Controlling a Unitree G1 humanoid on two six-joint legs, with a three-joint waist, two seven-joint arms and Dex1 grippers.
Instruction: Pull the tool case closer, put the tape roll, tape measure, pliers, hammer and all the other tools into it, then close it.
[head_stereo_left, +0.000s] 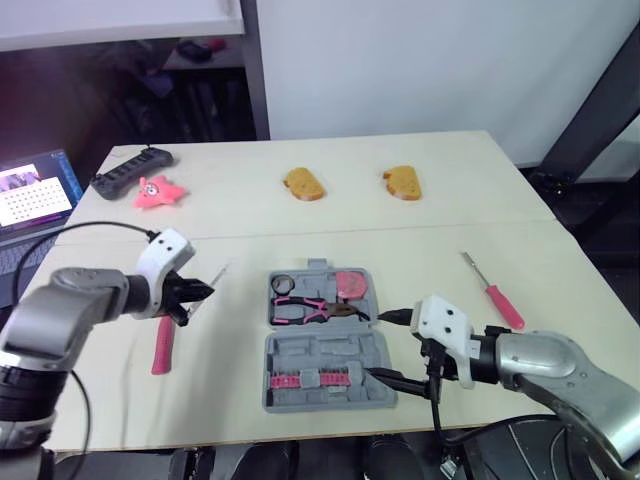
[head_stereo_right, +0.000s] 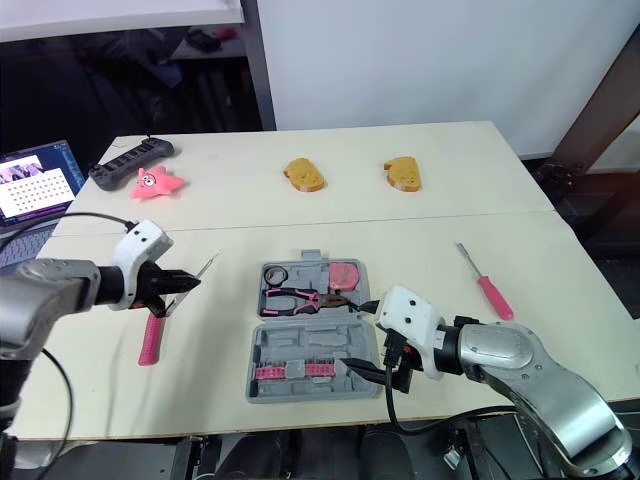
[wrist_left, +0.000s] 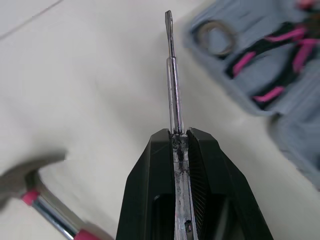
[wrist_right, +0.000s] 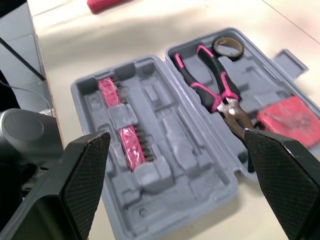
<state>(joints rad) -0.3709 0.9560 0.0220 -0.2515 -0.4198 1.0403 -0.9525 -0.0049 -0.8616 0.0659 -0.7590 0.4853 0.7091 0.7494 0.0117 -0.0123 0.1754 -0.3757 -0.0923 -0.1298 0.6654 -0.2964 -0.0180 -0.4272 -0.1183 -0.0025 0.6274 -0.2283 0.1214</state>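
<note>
The grey tool case (head_stereo_left: 330, 350) lies open near the table's front edge. Its far half holds a tape roll (head_stereo_left: 281, 283), pink-handled pliers (head_stereo_left: 315, 310) and a red tape measure (head_stereo_left: 350, 285). Pink bits (head_stereo_left: 310, 378) sit in the near half. My left gripper (head_stereo_left: 200, 292) is shut on a clear-handled screwdriver (wrist_left: 172, 75), left of the case, with the shaft pointing to the back right. A pink-handled hammer (head_stereo_left: 162, 345) lies on the table just below that gripper. My right gripper (head_stereo_left: 392, 348) is open at the case's right edge. A pink screwdriver (head_stereo_left: 495, 293) lies on the table to the right.
At the back of the table are a black power strip (head_stereo_left: 132, 172), a pink star toy (head_stereo_left: 158, 192) and two bread-like pieces (head_stereo_left: 303, 184) (head_stereo_left: 403, 182). A laptop (head_stereo_left: 35, 190) stands off the table's left side.
</note>
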